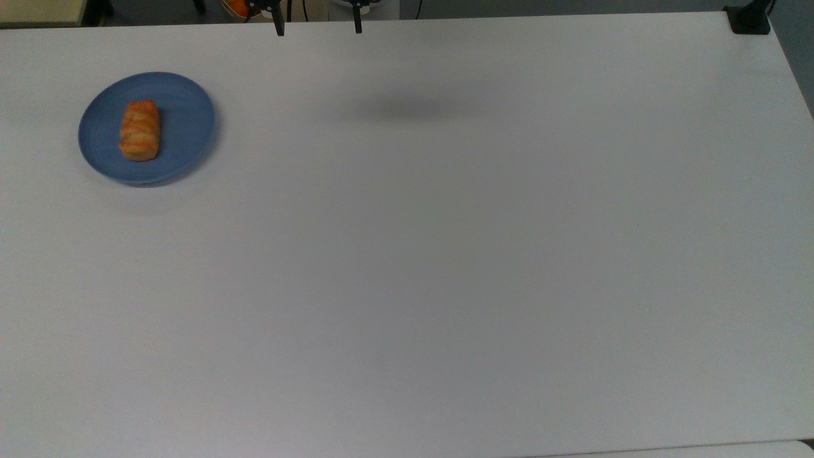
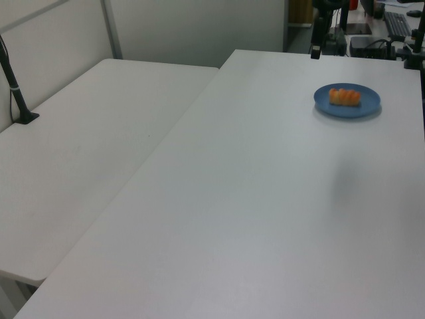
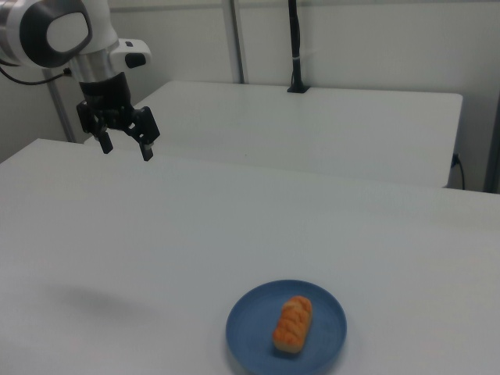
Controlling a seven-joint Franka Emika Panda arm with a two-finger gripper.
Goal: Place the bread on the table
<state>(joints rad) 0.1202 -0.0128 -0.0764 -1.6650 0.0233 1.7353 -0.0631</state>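
Note:
The bread is a small golden-orange braided roll lying on a round blue plate at the top view's left, on the white table. In the right view the bread lies on the plate near the bottom edge. In the left view the bread is at the far right on the plate. My gripper hangs open and empty high above the table, far from the bread. Its fingertips poke in at the top view's upper edge.
A second white table adjoins on the left view's left, with a black clamped post. Another black clamp sits at the top view's upper right corner. A wide bare stretch of table lies right of the plate in the top view.

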